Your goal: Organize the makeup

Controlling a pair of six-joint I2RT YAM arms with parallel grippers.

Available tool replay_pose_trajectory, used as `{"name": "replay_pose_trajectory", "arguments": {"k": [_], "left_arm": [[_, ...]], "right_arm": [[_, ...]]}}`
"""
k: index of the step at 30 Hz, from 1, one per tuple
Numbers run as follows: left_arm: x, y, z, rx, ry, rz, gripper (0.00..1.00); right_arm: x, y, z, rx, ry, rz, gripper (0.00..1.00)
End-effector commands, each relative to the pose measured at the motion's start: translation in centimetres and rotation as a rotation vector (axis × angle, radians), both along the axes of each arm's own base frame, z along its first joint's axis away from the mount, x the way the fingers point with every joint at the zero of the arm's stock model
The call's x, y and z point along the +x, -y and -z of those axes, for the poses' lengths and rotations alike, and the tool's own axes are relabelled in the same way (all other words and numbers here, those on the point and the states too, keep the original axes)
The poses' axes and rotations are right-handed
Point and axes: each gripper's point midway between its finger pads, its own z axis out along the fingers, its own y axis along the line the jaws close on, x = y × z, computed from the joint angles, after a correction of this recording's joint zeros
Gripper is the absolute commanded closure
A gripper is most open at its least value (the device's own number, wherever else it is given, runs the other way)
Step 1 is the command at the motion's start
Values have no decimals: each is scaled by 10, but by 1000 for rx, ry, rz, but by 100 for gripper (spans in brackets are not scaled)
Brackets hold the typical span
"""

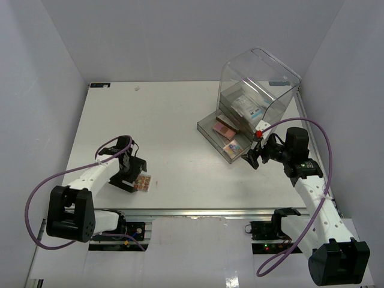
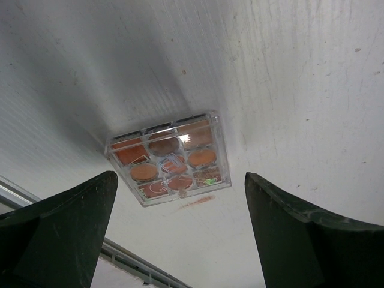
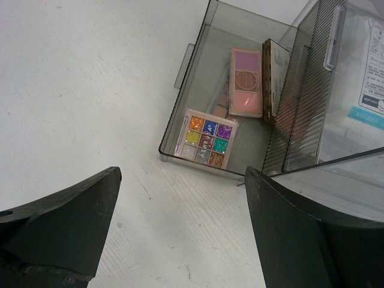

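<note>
An orange-toned eyeshadow palette (image 2: pixel 168 159) in a clear case lies flat on the table by the near edge; it also shows in the top view (image 1: pixel 142 181). My left gripper (image 2: pixel 180 240) is open and empty, just short of it. The pulled-out clear drawer (image 3: pixel 189 78) holds a multicolour glitter palette (image 3: pixel 207 138), a pink palette (image 3: pixel 246 81) and a dark brown compact (image 3: pixel 275 78). A white packet with blue print (image 3: pixel 372 78) lies inside the acrylic box. My right gripper (image 3: pixel 180 234) is open and empty over bare table in front of the drawer.
The tall clear acrylic drawer box (image 1: pixel 258 81) stands at the back right, its lowest drawer (image 1: pixel 207 129) pulled out toward the table's middle. A reddish smear (image 2: pixel 198 201) marks the table beside the orange palette. The table's metal front rail (image 2: pixel 138 264) runs close in front of it.
</note>
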Motion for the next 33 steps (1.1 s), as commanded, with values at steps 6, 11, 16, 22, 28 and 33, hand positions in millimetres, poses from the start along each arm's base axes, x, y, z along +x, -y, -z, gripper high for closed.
{"name": "replay_pose_trajectory", "arguments": {"k": [6,11,16,22,28,33], "left_arm": [[8,2,6,-4,-24,-24,2],[12,3,9,-6,-26,-14,2],[15,5,9,-11,-14,4,6],[21,13,3,-59,57,33,35],[38,31,-21,-155,178,101,75],[73,68,-68,-306,426,292,91]], "right_arm": [[2,1,-9,6,43,-1,10],[2,1,-9,6,43,-2,10],[3,1,-10,6,46,-1,10],[3,1,-10,5,44,1,10],[3,1,-9,5,43,1,10],[3,2,-10,2,47,5,10]]}}
